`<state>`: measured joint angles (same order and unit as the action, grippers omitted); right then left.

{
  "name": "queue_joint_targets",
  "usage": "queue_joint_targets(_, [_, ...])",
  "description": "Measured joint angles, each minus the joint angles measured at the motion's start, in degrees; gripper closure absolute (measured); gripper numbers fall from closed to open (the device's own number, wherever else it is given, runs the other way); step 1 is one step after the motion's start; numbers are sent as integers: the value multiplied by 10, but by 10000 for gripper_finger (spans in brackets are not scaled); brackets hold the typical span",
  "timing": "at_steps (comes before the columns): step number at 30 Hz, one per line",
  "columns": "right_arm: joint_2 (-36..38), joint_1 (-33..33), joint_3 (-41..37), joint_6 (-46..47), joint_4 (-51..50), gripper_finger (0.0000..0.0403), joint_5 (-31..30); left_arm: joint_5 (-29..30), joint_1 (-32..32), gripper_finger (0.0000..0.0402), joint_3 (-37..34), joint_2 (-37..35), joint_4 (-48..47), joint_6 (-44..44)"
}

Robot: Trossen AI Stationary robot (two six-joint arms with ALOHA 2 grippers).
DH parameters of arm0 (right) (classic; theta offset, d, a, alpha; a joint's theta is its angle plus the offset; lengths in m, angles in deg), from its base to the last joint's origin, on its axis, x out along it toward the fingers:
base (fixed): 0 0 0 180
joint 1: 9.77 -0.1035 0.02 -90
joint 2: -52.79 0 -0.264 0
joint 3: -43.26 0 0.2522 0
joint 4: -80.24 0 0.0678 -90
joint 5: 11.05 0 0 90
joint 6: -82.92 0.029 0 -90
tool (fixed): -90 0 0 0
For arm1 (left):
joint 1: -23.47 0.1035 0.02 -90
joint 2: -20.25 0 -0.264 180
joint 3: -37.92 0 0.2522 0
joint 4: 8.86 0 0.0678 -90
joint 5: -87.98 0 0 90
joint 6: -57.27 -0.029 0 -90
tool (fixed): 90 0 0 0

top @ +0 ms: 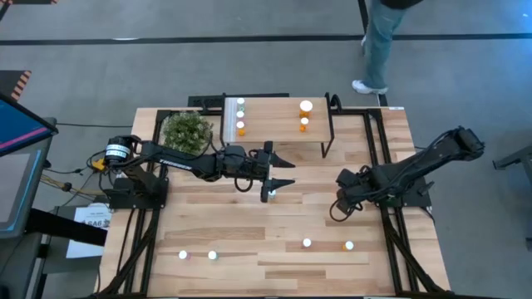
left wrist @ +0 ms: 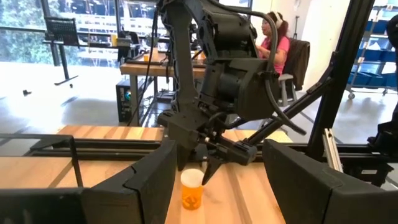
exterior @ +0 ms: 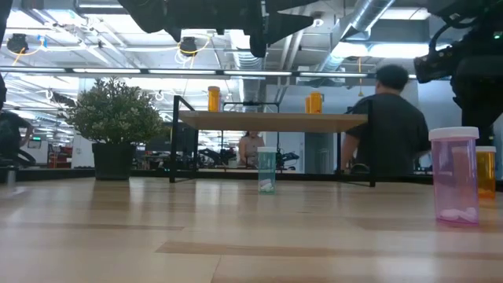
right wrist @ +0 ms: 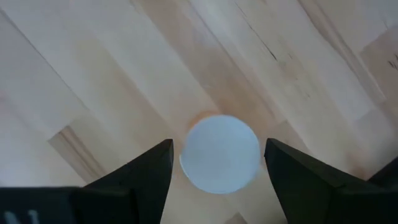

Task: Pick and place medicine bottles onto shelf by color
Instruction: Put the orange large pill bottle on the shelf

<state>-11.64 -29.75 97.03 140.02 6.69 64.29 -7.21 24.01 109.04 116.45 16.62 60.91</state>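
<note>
An orange medicine bottle point(right wrist: 219, 154) with a white cap stands upright on the table. My right gripper point(right wrist: 219, 146) hangs over it, open and pointing down, one finger on each side of the cap with gaps showing. The left wrist view shows that bottle point(left wrist: 191, 188) under the right gripper point(left wrist: 199, 167). My left gripper point(top: 289, 172) is open in mid-table and raised, level and facing right; a green bottle point(top: 270, 193) stands just beside its near finger. The shelf point(top: 274, 137) carries three small bottles point(top: 241, 116) at its left end and two orange ones point(top: 305, 115) toward its right.
Several more bottles stand along the table's near side point(top: 212, 255), point(top: 306, 243), point(top: 349, 246). A potted plant point(top: 187, 130) sits left of the shelf. In the low view a pink bottle point(exterior: 454, 177) stands close, an orange one point(exterior: 486, 171) behind it. People are in the room beyond.
</note>
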Motion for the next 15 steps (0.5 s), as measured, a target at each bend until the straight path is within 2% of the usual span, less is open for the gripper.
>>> queue_joint_targets(15, [-43, 29, 0, -4, -2, 126, 19, -6, 0, 176, 0, 0, -8, 7])
